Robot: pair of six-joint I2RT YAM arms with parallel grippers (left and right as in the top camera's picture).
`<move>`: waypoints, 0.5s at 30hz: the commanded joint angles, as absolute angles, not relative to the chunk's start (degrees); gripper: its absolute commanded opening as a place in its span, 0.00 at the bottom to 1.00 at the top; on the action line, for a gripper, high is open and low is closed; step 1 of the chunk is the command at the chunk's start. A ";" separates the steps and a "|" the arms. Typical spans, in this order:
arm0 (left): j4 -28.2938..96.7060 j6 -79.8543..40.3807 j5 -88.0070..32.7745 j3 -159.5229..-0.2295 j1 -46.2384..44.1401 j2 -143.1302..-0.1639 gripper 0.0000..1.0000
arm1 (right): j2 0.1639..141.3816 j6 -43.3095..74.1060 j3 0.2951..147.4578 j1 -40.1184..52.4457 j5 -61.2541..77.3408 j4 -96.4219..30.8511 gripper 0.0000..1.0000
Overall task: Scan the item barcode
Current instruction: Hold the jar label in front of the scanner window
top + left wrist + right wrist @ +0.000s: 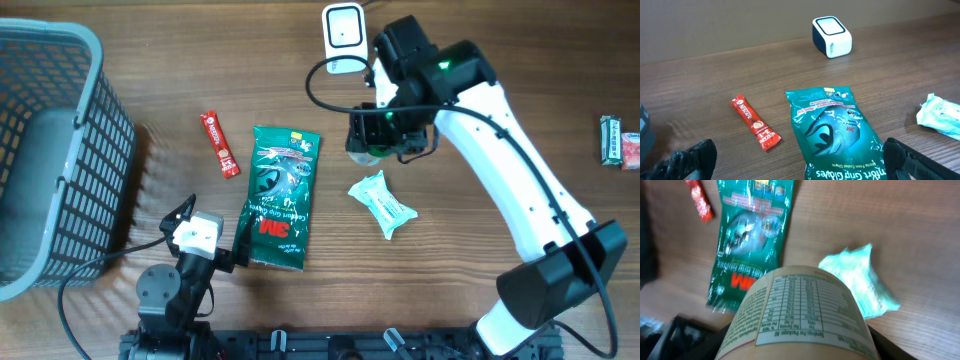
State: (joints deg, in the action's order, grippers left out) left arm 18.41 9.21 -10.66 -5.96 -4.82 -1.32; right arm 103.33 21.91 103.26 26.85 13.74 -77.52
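My right gripper (pixel 385 132) is shut on a round tub with a nutrition label (pixel 800 312), held above the table. In the overhead view only a greenish edge of the tub (pixel 371 152) shows below the fingers. The white barcode scanner (pixel 343 35) stands at the back of the table, just behind and left of that gripper, and also shows as the white scanner (pixel 832 36) in the left wrist view. My left gripper (pixel 210 238) stays open near the front edge, its fingertips (pixel 905 160) well above the near end of a green glove packet (pixel 832 130).
A red coffee sachet (pixel 219 144) lies left of the green glove packet (pixel 282 195). A pale teal tissue pack (pixel 382 204) lies below the right gripper. A grey basket (pixel 50 150) fills the left side. Small packets (pixel 612 140) lie at the right edge.
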 commanded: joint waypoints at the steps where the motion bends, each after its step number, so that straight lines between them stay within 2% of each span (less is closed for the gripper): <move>1: 18.35 10.09 -11.51 -5.69 -4.99 -1.13 1.00 | 101.67 24.73 104.22 30.98 0.78 -75.77 0.50; 3: 18.35 10.09 -11.51 -5.69 -4.99 -1.13 1.00 | 101.67 25.93 103.59 35.09 -9.63 -72.53 0.51; 6: 18.35 10.09 -11.51 -5.69 -4.99 -1.13 1.00 | 101.69 25.87 101.08 38.79 -15.86 -63.72 0.51; 11: 18.35 10.09 -11.51 -5.69 -4.99 -1.13 1.00 | 101.78 24.43 91.09 39.09 -24.43 -46.65 0.51; 15: 18.35 10.09 -11.51 -5.69 -4.99 -1.13 1.00 | 101.78 16.62 83.81 38.98 -27.70 -31.20 0.51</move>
State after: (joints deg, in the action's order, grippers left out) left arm 18.39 9.21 -10.63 -5.96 -4.82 -1.30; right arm 103.04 21.93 86.41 39.18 -22.33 -36.93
